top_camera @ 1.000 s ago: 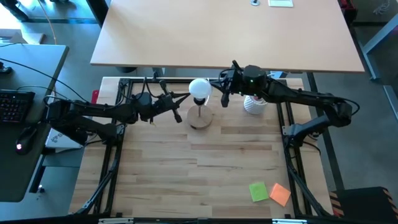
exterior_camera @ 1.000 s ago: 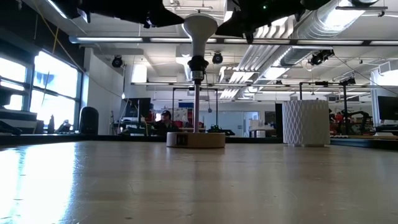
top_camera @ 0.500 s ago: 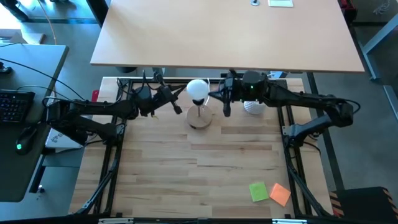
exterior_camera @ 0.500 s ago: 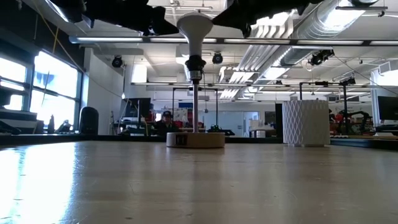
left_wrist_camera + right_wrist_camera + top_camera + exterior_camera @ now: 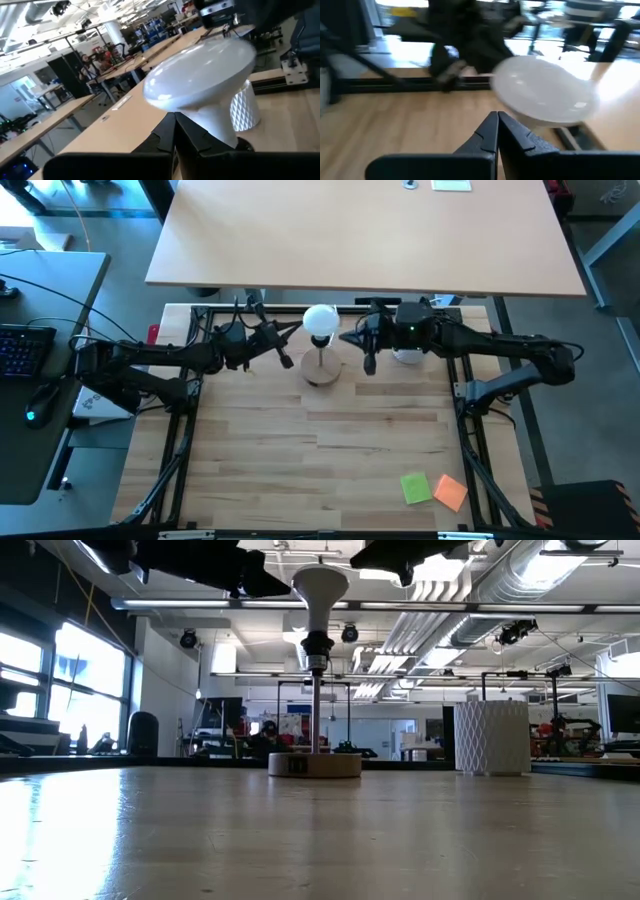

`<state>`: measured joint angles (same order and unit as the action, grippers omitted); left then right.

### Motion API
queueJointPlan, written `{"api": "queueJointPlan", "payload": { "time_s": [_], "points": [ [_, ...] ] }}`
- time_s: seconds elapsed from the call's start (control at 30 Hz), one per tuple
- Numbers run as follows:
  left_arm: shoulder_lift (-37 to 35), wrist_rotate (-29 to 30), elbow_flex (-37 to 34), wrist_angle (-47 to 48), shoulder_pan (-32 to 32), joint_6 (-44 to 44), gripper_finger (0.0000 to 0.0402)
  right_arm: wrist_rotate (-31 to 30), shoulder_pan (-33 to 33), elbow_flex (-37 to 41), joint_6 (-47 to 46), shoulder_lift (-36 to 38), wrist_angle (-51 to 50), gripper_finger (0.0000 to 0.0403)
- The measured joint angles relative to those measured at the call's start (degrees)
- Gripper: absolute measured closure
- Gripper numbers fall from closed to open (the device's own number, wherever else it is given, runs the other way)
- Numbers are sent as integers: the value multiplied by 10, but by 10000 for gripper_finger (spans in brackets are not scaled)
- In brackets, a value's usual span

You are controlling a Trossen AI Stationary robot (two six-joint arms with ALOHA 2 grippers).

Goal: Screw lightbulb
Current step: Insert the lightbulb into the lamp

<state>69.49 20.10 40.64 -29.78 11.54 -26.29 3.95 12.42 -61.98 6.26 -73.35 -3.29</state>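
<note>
Lightbulb sits upright on top of the lamp stand, screw end down in the black socket, globe head up. The socket tops a thin post rising from the round wooden base, which rests toward the far side of the wooden desk.

Left gripper hangs in the air just beside the bulb on the left, apart from it. In the left wrist view its two dark fingers lie pressed together with no gap, jaws clenched on nothing; the bulb's globe fills the space just beyond the tips.

Right gripper hangs near the bulb on the right, also clear of it. In the right wrist view its fingers meet along one seam, jaws clenched and empty, with the bulb ahead of the tips.

White ribbed cup stands on the desk to the right of the lamp base, partly under the right arm in the high view. Green sticky note and orange sticky note lie side by side at the near right corner of the desk.
</note>
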Motion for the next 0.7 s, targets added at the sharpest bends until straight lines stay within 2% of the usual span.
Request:
{"api": "queueJointPlan", "payload": {
  "time_s": [0.1,0.2,0.33,0.43,0.6,0.7],
  "points": [
    [-1,21,0,-4,-13,-14,401,-43,10,0,-2,7,0,402],
    [-4,45,0,-15,-29,-23,401,-51,32,0,-2,4,-3,402],
    [-4,35,0,-34,-45,-23,401,-51,64,0,-18,-5,11,402],
    [-4,10,0,-33,-50,-15,401,-35,83,0,-21,-15,17,402],
    [-2,7,0,-36,-52,-8,402,21,95,0,-29,-30,33,402],
    [4,7,0,-41,-44,-8,401,34,87,0,-28,-31,41,402]
  ]
}}
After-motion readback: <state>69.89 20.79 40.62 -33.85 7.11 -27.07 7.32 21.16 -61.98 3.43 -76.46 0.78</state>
